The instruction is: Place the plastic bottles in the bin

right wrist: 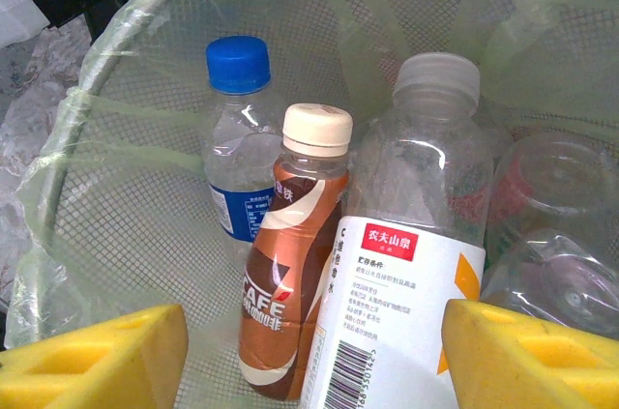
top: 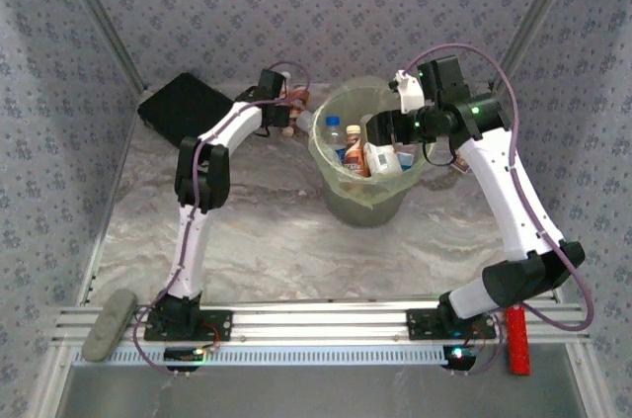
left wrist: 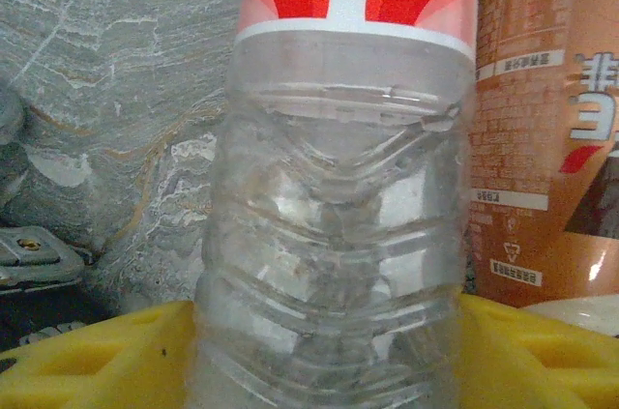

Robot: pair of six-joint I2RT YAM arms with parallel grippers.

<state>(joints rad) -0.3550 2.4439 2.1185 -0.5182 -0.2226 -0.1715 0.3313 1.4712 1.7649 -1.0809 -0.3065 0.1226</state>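
Step in hand: left pick, out on the worktop point(top: 286, 240) to the left of the bin point(top: 365, 203), off its far rim.

- Left hand point(left wrist: 329, 341): yellow pads point(left wrist: 106, 361) sit against both flanks of a clear bottle point(left wrist: 329, 216), with no gap on either side. It reads as clasped on the ribbed, unlabelled part. I cannot tell how firmly. The red-and-white label is further from the hand than the grip point.
- I cannot tell whether the bottle is standing or lying.
- A brown-labelled bottle point(left wrist: 542, 138) is just beside the clear one, on the side toward the right pad. I cannot tell whether they touch.
- The black case point(top: 183, 107) lies further left of the bin than this cluster.
- Right hand point(right wrist: 314, 332): over the bin mouth, pads apart. Bin mesh shows between the left pad and the nearest bottle, so I judge it released and holding nothing.
- In the bin below it are a blue-capped bottle point(right wrist: 237, 138), a coffee bottle point(right wrist: 295, 254) and a white-labelled bottle point(right wrist: 406, 264), with more clear ones toward the bin's right wall.

Doing it well (judgement):
- The bottle wall is thin and already creased, so squeeze only enough to stop slip. A hard pinch will buckle it and could pop it free.
- Lift straight away from the brown neighbour before swinging toward the bin, or that bottle gets dragged or knocked over.
- The right hand occupies the mouth, so get it clear of the rim first.
- Cross the rim high enough to miss the bag liner, and let go over the open side of the bin.
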